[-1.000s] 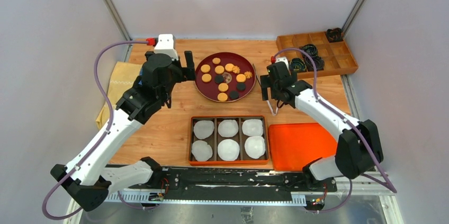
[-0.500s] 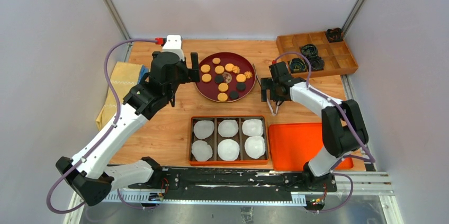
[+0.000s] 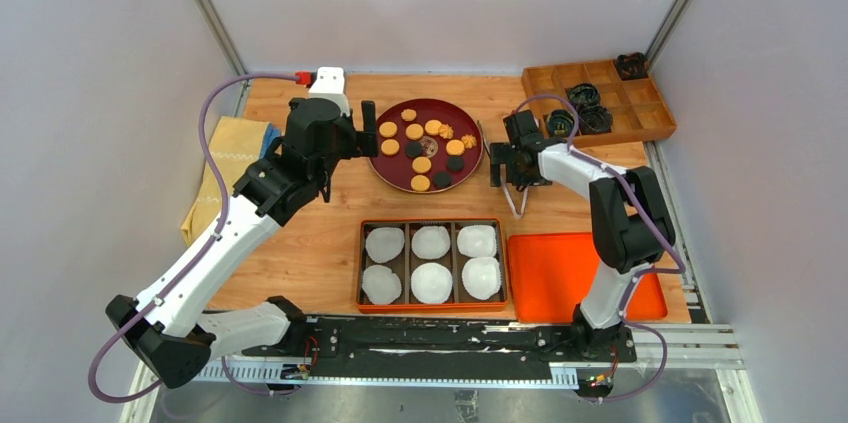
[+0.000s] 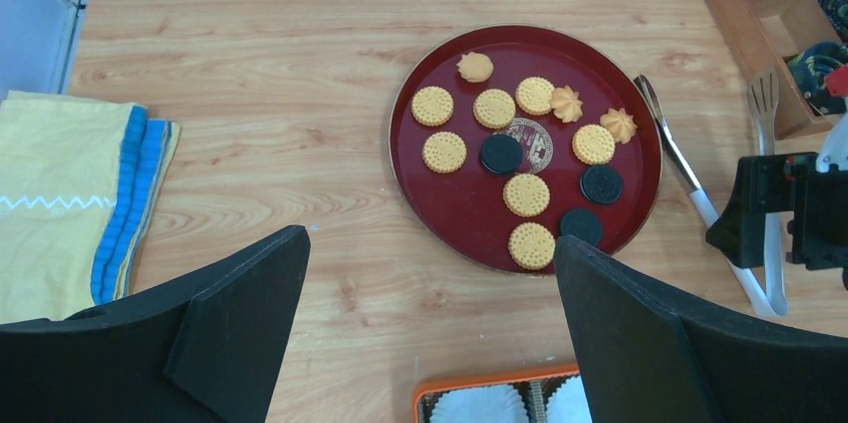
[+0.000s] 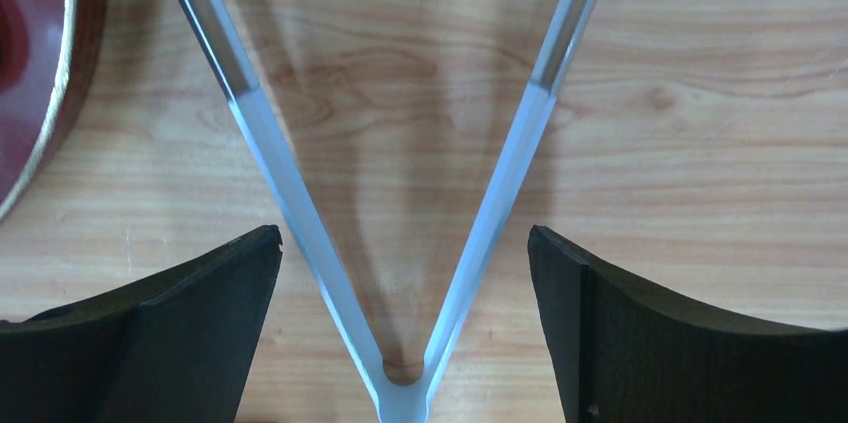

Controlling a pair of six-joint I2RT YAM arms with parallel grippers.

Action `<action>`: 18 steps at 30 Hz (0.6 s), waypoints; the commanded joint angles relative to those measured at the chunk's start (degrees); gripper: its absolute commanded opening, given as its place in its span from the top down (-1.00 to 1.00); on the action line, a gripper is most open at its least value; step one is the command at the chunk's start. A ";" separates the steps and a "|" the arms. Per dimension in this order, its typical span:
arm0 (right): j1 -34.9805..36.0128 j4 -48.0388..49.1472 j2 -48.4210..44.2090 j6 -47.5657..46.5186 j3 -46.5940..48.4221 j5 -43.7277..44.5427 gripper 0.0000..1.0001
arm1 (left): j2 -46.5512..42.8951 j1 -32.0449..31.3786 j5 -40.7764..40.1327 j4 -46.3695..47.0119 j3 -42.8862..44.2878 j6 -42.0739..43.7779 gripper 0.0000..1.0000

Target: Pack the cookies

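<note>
The cookies (image 4: 526, 194) all lie on the dark red round tray (image 4: 460, 213) at the far middle of the table: most are flat and golden, three are black, and a few are knobbly orange ones. The left gripper (image 4: 430, 263) hangs beside the tray's left side, its jaws fully spread and holding nothing. The right gripper (image 5: 402, 243) is over the tongs (image 5: 272, 165), which lie on the wood just right of the tray. Its jaws are wide apart, one finger on each side of the two tong arms near the hinge, and they touch neither arm. Nearer the arms stands an orange box (image 3: 358, 268) with six white paper cups (image 3: 431, 282).
</note>
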 commanded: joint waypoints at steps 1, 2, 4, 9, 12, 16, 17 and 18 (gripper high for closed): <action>-1.13 0.00 3.88 1.01 3.66 1.16 -1.00 | 0.17 -0.13 0.33 -0.38 0.58 0.43 -1.00; -1.22 -0.06 4.60 1.24 4.20 1.31 -1.00 | 0.02 -0.13 0.28 -0.63 0.60 0.40 -1.00; -1.54 0.18 6.41 1.38 5.12 1.16 -1.00 | -0.56 -0.13 0.29 -0.55 0.07 0.39 -1.00; -1.77 0.51 8.62 1.69 6.48 1.32 -1.00 | -1.38 -0.13 0.87 -0.11 -0.89 0.44 -1.00; -1.75 0.40 9.71 1.92 6.94 2.33 -1.00 | -1.44 -0.15 0.77 -0.61 -0.76 0.18 -1.00; -1.73 -0.74 10.33 1.72 7.26 2.74 -1.00 | -2.31 -0.13 0.92 0.27 -1.99 0.21 -1.00; -1.77 -0.84 10.11 1.61 7.00 2.74 -0.96 | -2.30 -0.13 1.06 0.41 -2.02 0.21 -1.00; -1.77 -0.86 9.60 1.44 6.61 2.67 -0.92 | -2.33 -0.13 1.20 0.45 -1.97 0.17 -1.00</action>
